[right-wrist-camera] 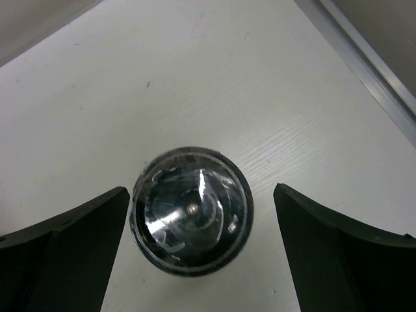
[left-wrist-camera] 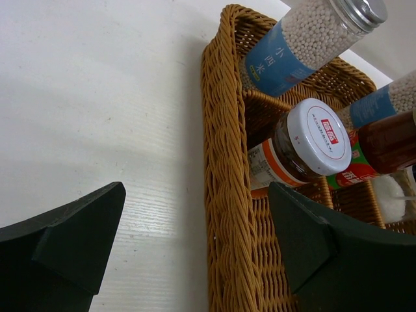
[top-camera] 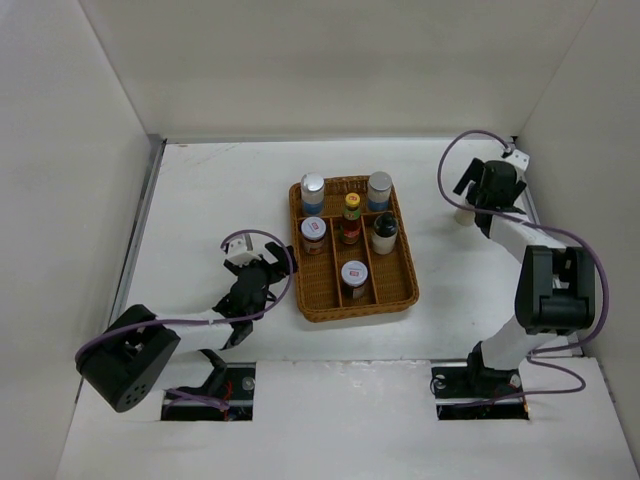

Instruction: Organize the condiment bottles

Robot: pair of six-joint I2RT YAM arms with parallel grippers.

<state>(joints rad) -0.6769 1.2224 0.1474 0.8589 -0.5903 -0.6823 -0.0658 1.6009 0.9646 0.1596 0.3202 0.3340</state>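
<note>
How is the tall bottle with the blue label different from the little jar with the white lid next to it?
The blue-label bottle is tall and slim; the white-lid jar is short and squat. The bottle has a silver cap, the jar a white lid with a red mark. The bottle holds pale little beads, the jar something dark. Both stand in the wicker tray, in neighbouring compartments.

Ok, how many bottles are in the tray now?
6 bottles: two at the back, three across the middle, one nearer front. A seventh stands outside, below the right tool. None appear hidden.
</note>
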